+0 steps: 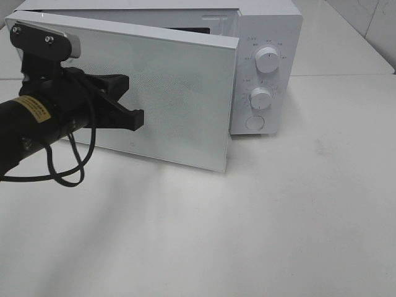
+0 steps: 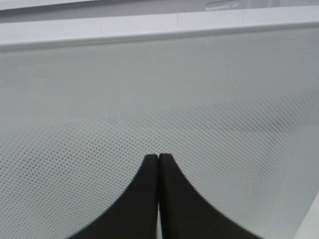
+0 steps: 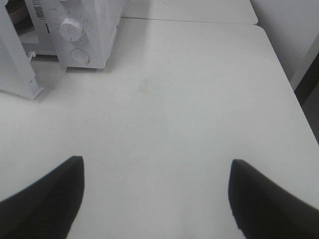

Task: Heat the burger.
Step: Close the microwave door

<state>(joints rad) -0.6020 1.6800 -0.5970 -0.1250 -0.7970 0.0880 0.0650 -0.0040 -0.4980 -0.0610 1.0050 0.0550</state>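
- Right claw (image 3: 157, 199) hangs open, empty, above the white table (image 3: 189, 99), toward its near edge.
- Left claw (image 2: 158, 157), pinched closed on nothing, sits against the ajar white glass microwave door (image 1: 173, 93), likely to push it.
- Burger unseen; presumably inside, by the far edge.

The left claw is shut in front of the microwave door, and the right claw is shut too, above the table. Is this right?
No: the right claw is open above the table, as the right wrist view shows. The rest is correct.
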